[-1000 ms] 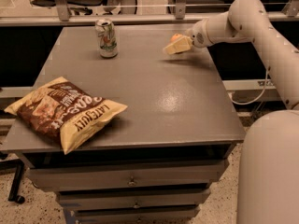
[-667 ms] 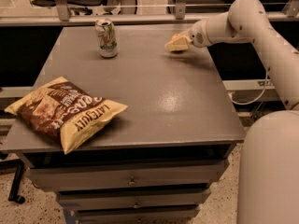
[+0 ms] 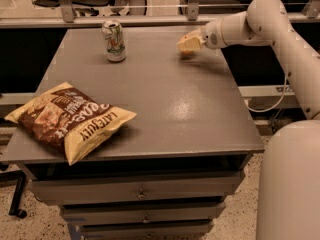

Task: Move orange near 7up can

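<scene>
The 7up can stands upright at the far left of the grey table top; it is silver-white with green and reddish markings. My gripper is at the far right part of the table, low over the surface, about a third of the table's width to the right of the can. The white arm reaches in from the right. The orange shows between my gripper's fingers, near the table top.
A brown-and-yellow chip bag lies at the front left of the table. Drawers sit under the top. A railing runs behind the far edge. The robot's white body stands at the right.
My gripper has shifted slightly to the left and a little up from the table. The can and the chip bag have not moved.
</scene>
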